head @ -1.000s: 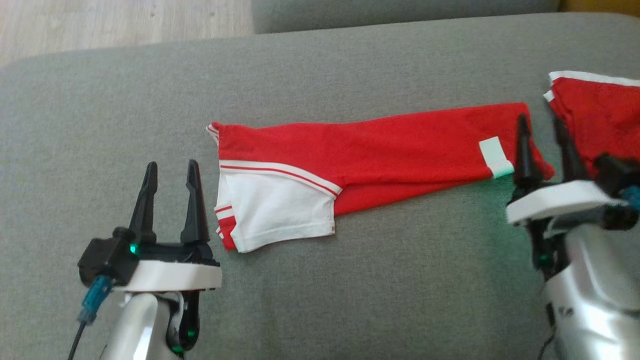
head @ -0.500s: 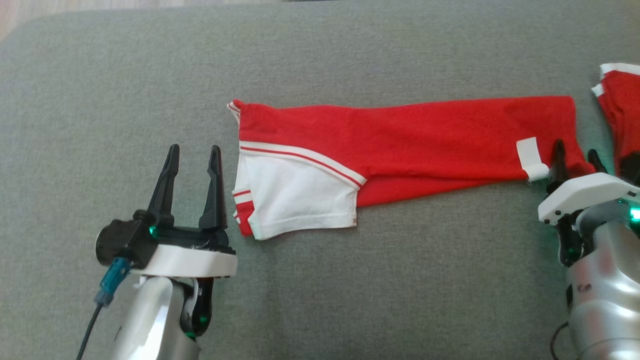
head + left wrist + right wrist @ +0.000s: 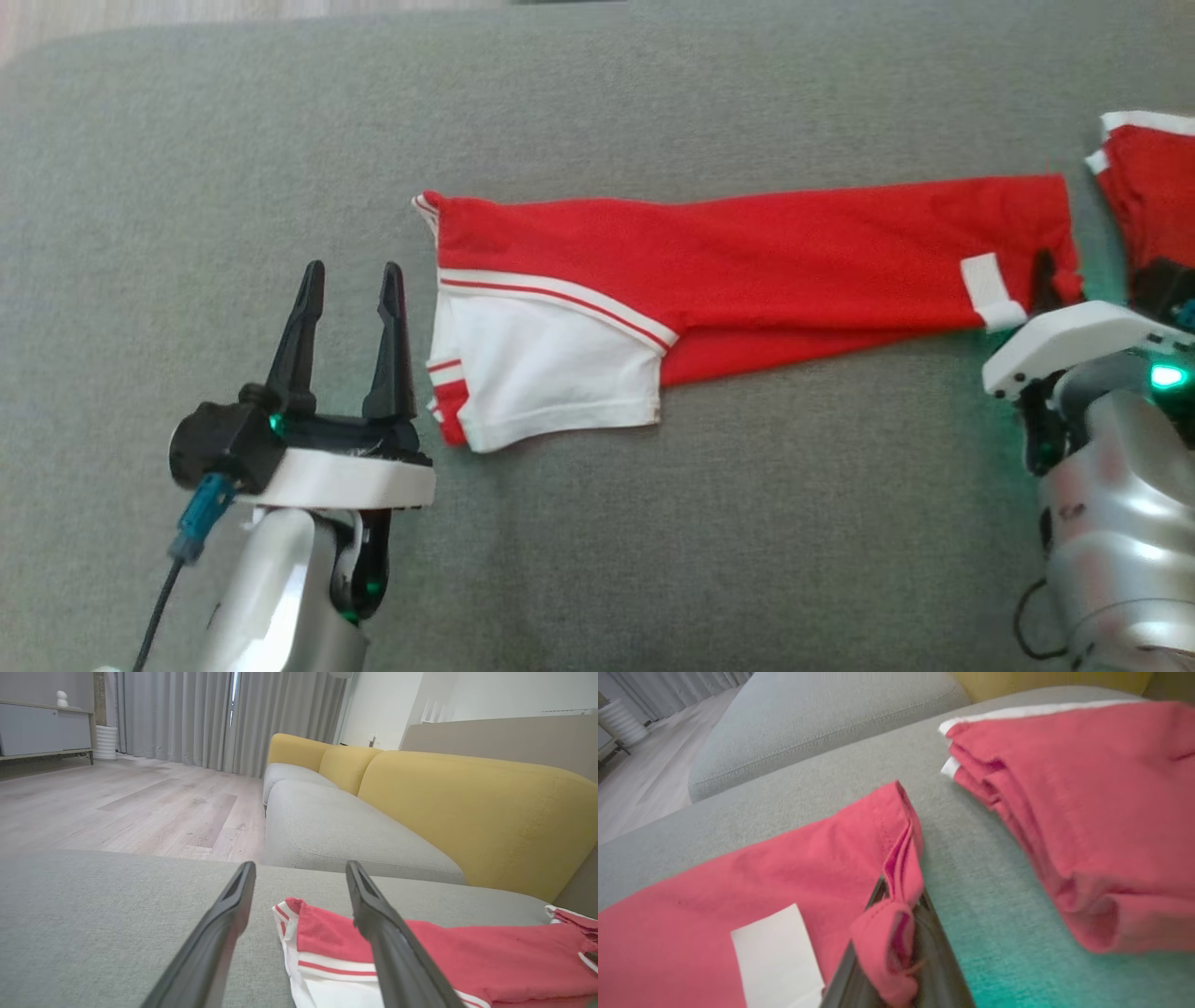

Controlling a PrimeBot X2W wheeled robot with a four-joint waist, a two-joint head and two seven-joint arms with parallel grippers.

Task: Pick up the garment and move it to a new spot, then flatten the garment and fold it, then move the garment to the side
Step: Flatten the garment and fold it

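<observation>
Nearest to the head camera, the left gripper [image 3: 352,271] stands over the grey seat cushion [image 3: 653,560], its two dark fingers spread apart with nothing between them, just beside the garment's [image 3: 747,252] left end. In the left wrist view, the left gripper [image 3: 300,865] frames cushion and the garment's left end, and its right finger crosses in front of the garment [image 3: 467,956] and hides a strip of it.

At the lower right, the right gripper [image 3: 1050,280] is mostly hidden behind its own white wrist plate: one dark fingertip pokes up against the red cloth, and the other cannot be made out. The right wrist view settles it. There the right gripper [image 3: 901,905] has its fingers drawn together, with a bunched fold of the garment's [image 3: 738,882] hem pinched between them, just beside a white label [image 3: 777,952] whose lower edge is cut off by the frame.

The garment lies flat in a long red band across the middle of the cushion, with a white panel [image 3: 541,359] at its left end.

Beyond its right end, apart from it, lies a second red piece [image 3: 1153,196] with white trim, cut off by the frame edge and blurred in the right wrist view [image 3: 1064,788].

Farther off are a yellow backrest [image 3: 467,812], a wooden floor [image 3: 140,802] and grey curtains [image 3: 187,714].
</observation>
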